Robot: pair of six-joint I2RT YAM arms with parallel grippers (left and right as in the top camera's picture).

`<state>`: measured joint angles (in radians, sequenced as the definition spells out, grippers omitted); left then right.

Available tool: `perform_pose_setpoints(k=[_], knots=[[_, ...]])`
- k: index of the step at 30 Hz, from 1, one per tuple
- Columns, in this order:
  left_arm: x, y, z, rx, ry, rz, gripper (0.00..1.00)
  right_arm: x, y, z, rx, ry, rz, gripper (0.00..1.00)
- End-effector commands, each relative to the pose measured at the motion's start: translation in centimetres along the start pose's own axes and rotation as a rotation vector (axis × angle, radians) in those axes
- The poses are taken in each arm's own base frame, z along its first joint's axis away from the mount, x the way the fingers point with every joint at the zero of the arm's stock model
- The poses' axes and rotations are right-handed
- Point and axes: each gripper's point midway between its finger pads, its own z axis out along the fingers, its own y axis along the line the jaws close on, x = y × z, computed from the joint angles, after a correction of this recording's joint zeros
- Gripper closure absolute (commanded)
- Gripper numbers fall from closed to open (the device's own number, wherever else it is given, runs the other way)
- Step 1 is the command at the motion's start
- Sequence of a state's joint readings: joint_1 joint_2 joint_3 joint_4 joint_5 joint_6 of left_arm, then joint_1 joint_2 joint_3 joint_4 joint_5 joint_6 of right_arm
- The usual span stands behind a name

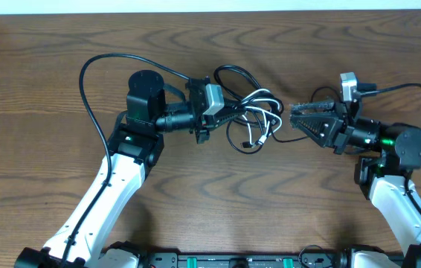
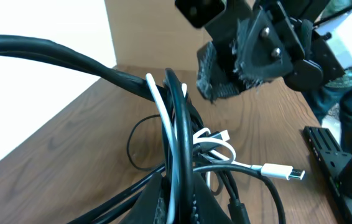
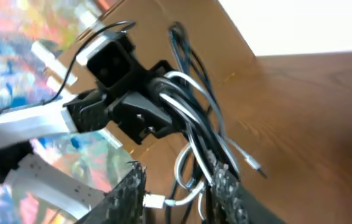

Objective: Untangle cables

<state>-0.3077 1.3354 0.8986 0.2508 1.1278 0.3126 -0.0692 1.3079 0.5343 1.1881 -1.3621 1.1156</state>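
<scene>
Overhead, the tangle of thin black and white cables (image 1: 254,119) was held up above the brown wooden table (image 1: 218,193) at upper centre of the frame, between the two arms. The left tool (image 1: 224,113) was clamped on the tangle's left end. The right tool (image 1: 300,119) pointed at it from the right, tips just beside the outermost loops. The tangle's long axis ran left to right, in line with both tools.

From the left wrist, the cables rose out of the closed left tool at the bottom edge, and a white plug (image 2: 285,172) trailed to the lower right. The right tool hung at upper right beyond them, apparently touching nothing.

From the right wrist, the right tool's jaws stood parted at the bottom of the frame, with cables running up toward the left tool. Whether any strand sat between the jaws could not be told. The next move probably needed only a short reach toward that near end. No container showed.
</scene>
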Motion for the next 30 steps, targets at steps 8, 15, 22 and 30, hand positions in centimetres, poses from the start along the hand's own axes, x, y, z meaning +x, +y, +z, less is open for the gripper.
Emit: perform_pose_setpoints(k=[8, 15, 22, 30], knots=[[-1.5, 0.6, -0.1, -0.02, -0.026, -0.065, 0.92, 0.4, -3.2, 0.7, 0.102, -0.041, 0.036, 0.66], [-2.0, 0.0, 0.4, -0.002, -0.036, -0.058, 0.92, 0.6, -3.5, 1.8, 0.118, -0.051, 0.028, 0.68], [-2.1, 0.1, 0.4, -0.003, -0.042, -0.049, 0.93, 1.5, -2.7, 3.0, 0.084, -0.02, 0.03, 0.72], [-2.4, 0.1, 0.4, -0.005, -0.049, -0.05, 0.92, 2.7, -4.0, 3.4, 0.132, 0.0, 0.088, 0.88]])
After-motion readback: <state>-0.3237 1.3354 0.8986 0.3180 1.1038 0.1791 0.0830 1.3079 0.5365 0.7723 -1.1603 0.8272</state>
